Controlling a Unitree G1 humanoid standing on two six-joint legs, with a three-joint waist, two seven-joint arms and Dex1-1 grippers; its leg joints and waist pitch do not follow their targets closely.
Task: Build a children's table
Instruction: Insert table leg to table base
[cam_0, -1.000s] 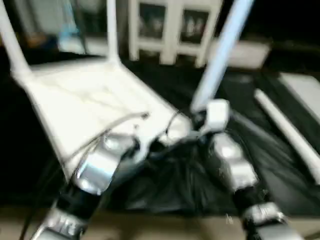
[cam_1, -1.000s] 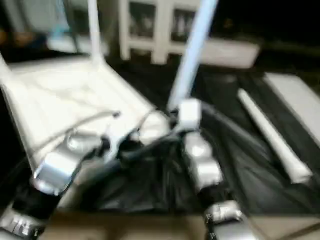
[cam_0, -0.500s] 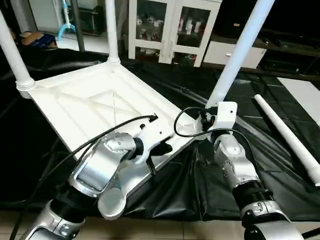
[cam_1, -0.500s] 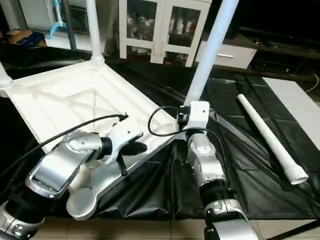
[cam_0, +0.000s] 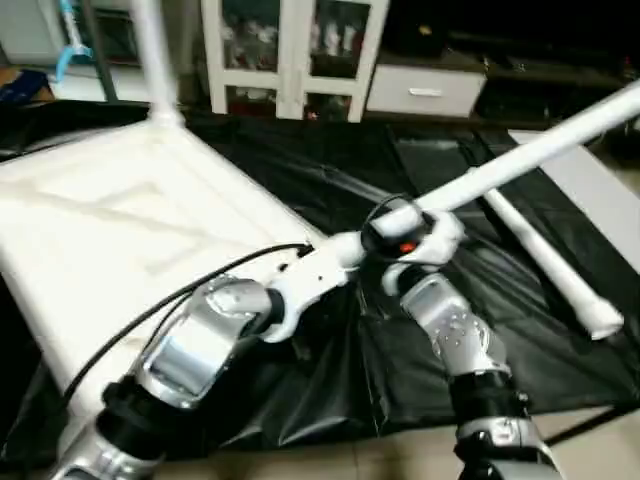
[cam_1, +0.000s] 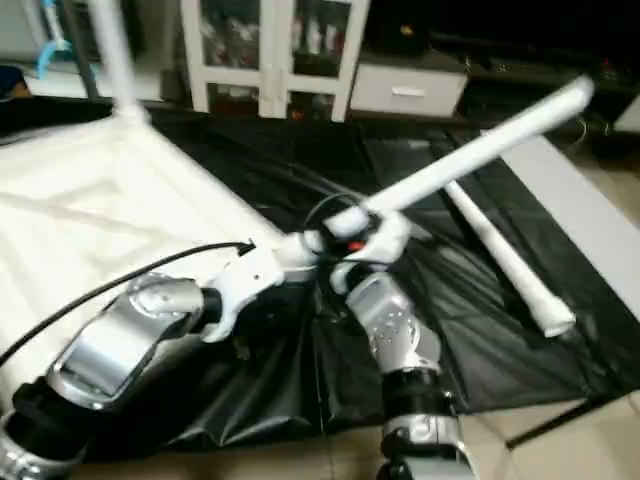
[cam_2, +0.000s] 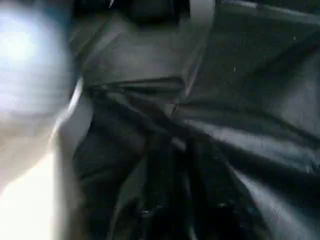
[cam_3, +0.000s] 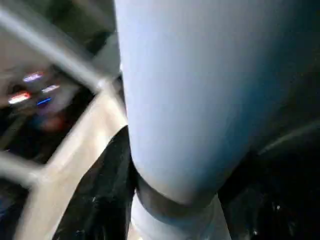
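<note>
The white table top (cam_0: 100, 230) lies underside up on a black sheet, with one white leg (cam_0: 155, 50) standing upright in its far corner socket. A second leg (cam_0: 520, 155) leans steeply to the right from the top's near right corner. My right gripper (cam_0: 400, 240) is shut on the lower end of this leg (cam_3: 190, 100). My left gripper (cam_0: 335, 258) sits right beside that lower end, at the corner of the top. A third leg (cam_0: 545, 265) lies loose on the sheet to the right.
The black sheet (cam_0: 330, 160) covers a raised table under the work. A white glass-door cabinet (cam_0: 290, 50) and a low drawer unit (cam_0: 425, 90) stand behind. A flat white panel (cam_0: 600, 190) lies at the right edge of the sheet.
The leg in my right gripper has tipped from nearly upright to leaning far to the right. The camera has also shifted, so the table top sits further left in the picture.
</note>
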